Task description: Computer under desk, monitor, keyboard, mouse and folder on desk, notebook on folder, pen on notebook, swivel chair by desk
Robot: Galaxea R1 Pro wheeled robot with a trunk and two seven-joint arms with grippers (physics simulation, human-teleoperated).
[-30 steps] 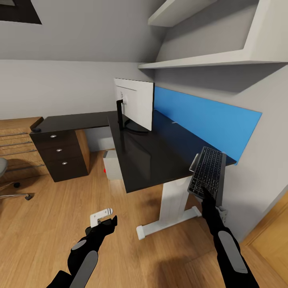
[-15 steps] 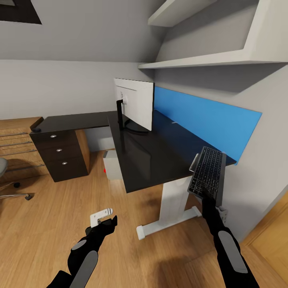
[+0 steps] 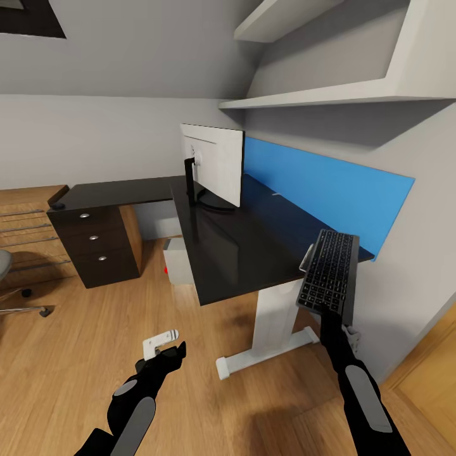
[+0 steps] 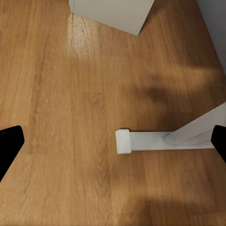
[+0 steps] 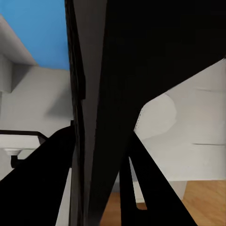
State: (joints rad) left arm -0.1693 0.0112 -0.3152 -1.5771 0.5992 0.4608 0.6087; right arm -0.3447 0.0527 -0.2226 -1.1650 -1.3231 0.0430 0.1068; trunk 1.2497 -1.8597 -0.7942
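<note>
**Keyboard held by one short end, just off the desk corner**

Right claw (image 3: pixel 327 308) is clamped on the near short edge of the keyboard (image 3: pixel 331 270), which stands tilted up beside the near right corner of the desk (image 3: pixel 237 244) — keys facing the head camera. In the right wrist view the dark slab of the keyboard (image 5: pixel 117 84) runs between the two fingers (image 5: pixel 47 183). Left claw (image 3: pixel 170 353) hangs low over the wood floor (image 4: pixel 70 117), spread wide and carrying nothing.

Slim, stiff and probably light, the board should not sag, but gripped at one end it has a long lever and could pivot or slip on its smooth case; a hold nearer the middle of a long edge would likely steady it.

Farther back, the monitor (image 3: pixel 215 163) stands on the desk before the blue back panel (image 3: pixel 329 190), with the computer (image 3: pixel 178 261) below on the floor.
</note>
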